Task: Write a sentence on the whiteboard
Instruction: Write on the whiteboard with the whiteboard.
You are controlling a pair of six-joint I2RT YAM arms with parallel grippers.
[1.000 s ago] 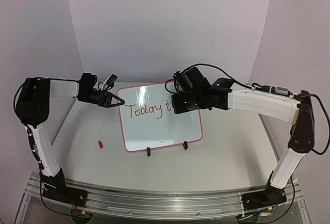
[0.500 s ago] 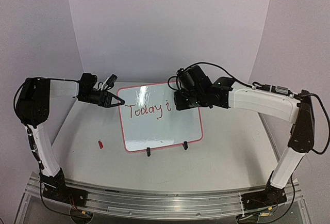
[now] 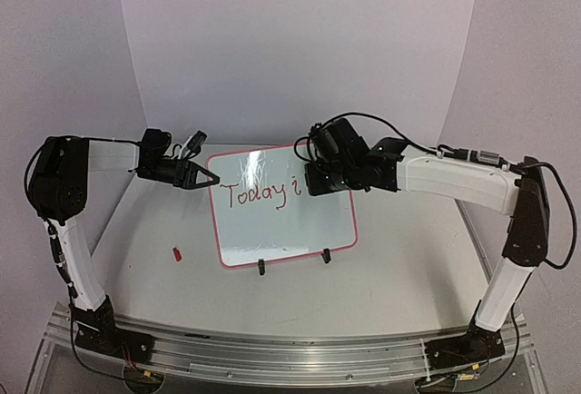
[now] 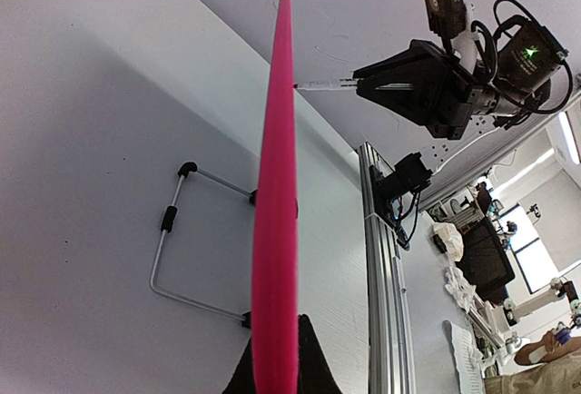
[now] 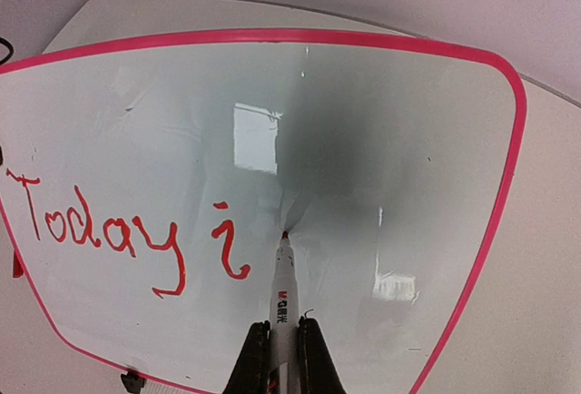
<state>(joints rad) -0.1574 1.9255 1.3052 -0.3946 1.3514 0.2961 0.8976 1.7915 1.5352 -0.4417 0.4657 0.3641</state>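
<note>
Whiteboard [image 3: 281, 231]: stands tilted at mid-table between the arms, with "Today i" written in red.
Left gripper [image 4: 275, 367]: pinched on the board's pink left edge. Its wrist view sees the frame edge-on, with the wire stand [image 4: 168, 231] behind.
Right gripper [image 5: 283, 347]: clamped on a marker [image 5: 284, 280]. Its wrist view shows the tip meeting the board just right of the "i".
Top and right wrist views: a red cap [image 3: 178, 253] lies left of the board.

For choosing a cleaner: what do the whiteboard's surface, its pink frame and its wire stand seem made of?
The whiteboard surface looks like a glossy coated sheet, since it mirrors lights; core unknown. The pink frame is probably smooth moulded plastic: uniform colour, rounded corners. The wire stand is likely bare metal rod: thin, silvery, with black sleeves.
</note>
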